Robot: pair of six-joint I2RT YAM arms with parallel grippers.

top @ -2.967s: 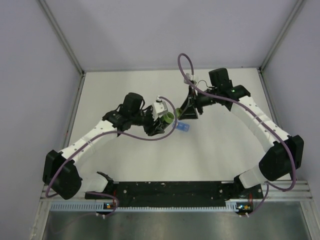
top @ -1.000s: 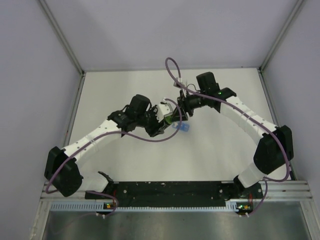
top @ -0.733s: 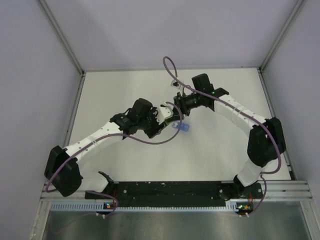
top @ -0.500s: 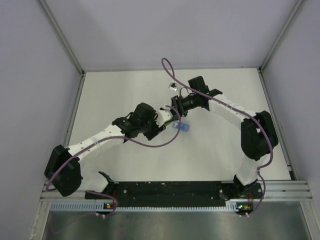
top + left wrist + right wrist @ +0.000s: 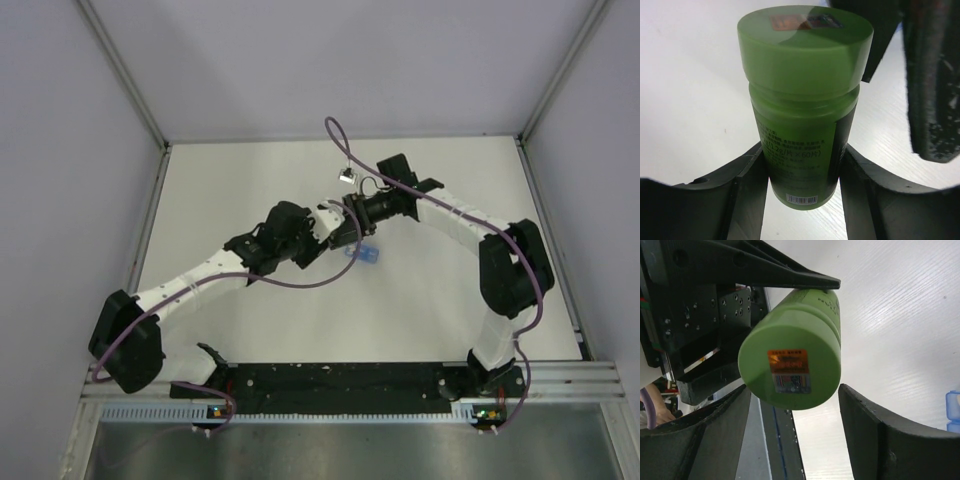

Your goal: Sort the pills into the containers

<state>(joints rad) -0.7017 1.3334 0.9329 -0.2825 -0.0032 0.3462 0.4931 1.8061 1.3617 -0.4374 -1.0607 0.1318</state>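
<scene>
Currently the left gripper (image 5: 801, 170) clamps the green bottle (image 5: 800, 115); the right gripper (image 5: 795, 390), jaws apart around its cap (image 5: 789, 365), may close off-centre, twisting it loose.

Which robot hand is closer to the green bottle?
Left. The left gripper clamps the green bottle by its body; the right gripper stands open around the cap, not gripping.

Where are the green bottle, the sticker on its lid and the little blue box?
green plastic cylindrical bottle (image 5: 800, 145): left wrist view, on its printed side.
orange paper sticker (image 5: 788, 371): right wrist view, middle of the lid's top.
small translucent blue plastic pill box (image 5: 366, 254): top view, on its middle.
</scene>
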